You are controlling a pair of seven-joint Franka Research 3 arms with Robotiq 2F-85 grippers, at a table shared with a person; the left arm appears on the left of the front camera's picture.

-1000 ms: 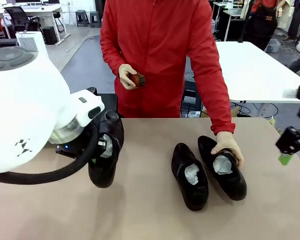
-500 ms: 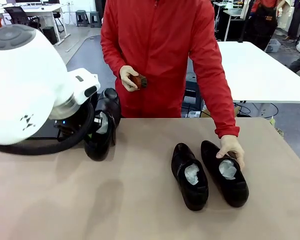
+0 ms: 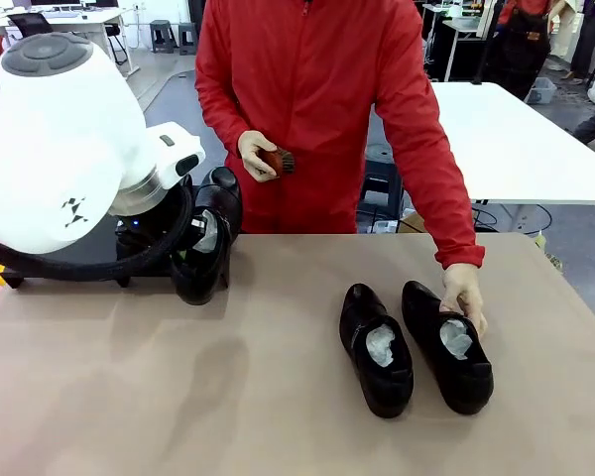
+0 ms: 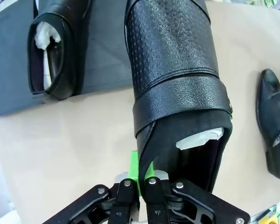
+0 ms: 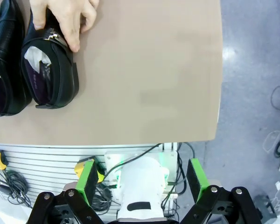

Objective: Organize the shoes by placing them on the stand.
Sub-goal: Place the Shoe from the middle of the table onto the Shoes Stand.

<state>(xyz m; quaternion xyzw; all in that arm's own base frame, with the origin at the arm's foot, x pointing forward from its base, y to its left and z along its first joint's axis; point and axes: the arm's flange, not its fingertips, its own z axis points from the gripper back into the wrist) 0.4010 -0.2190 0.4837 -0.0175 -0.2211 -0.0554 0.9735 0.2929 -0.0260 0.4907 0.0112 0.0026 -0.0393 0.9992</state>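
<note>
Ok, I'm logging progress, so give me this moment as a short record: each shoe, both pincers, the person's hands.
left pincer: shut on the heel rim of the held shoe, whose toe is over the stand
second shoe: lying on the stand
table shoes: middle shoe and rightmost shoe, side by side
person: one hand on the rightmost shoe, other hand holding a brush
right pincer: open, empty, off the table edge

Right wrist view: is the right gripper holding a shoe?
No, the right gripper stands open with nothing between its pads, and the person's hand rests on the rightmost shoe.
</note>
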